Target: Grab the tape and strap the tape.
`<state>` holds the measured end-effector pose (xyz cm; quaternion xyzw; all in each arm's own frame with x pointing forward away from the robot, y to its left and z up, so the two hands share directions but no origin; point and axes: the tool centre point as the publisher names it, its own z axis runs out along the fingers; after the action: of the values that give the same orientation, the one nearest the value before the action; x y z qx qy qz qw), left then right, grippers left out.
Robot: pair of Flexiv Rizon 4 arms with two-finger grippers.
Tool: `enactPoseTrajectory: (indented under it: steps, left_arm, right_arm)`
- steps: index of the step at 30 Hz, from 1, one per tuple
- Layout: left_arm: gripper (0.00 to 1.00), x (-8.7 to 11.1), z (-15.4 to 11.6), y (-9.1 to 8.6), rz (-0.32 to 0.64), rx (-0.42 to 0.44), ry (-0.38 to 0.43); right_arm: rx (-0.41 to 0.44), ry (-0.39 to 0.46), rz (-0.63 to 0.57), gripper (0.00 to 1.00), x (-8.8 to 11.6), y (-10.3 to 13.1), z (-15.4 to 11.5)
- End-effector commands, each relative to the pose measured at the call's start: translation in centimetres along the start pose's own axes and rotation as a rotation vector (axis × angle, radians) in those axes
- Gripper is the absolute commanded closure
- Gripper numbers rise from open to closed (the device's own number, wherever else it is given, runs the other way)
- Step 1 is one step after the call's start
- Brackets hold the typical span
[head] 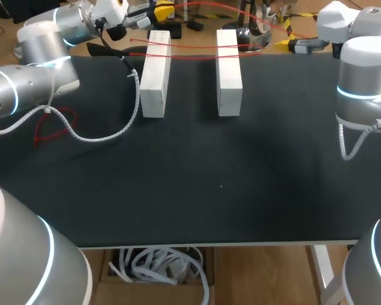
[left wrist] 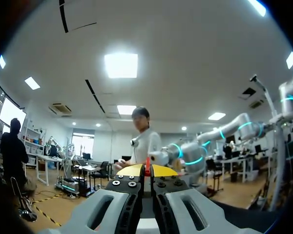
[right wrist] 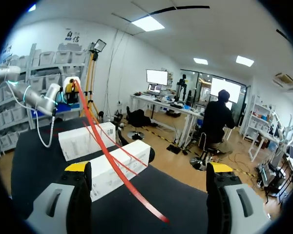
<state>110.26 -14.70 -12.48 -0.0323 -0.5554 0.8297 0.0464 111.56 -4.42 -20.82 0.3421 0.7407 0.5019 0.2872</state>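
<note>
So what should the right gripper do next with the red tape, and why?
Probably shut the right gripper on the red tape. Its fingers stand wide open with the tape running loose between them, while the left gripper pinches the far end, past the two white blocks.

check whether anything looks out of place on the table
A loose loop of red tape lies on the table beside the white cable of the left arm, away from the two white blocks. Nothing else stands out.
</note>
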Motion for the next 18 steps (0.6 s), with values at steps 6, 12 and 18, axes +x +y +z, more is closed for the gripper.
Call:
enactPoseTrajectory:
  steps: [6,12,18]
  left_arm:
    - [1.00,-0.2,-0.1,0.1,0.000,0.002,0.006]
    - [1.00,-0.2,-0.1,0.1,0.000,0.002,0.006]
    - [1.00,-0.2,-0.1,0.1,0.000,0.002,0.006]
  right_arm:
    - [0.129,-0.039,0.331,0.00,3.4,2.2,-2.0]
    - [0.249,-0.155,0.502,0.00,4.2,2.3,-3.1]
    - [0.257,-0.224,0.723,0.00,5.2,2.2,-3.8]
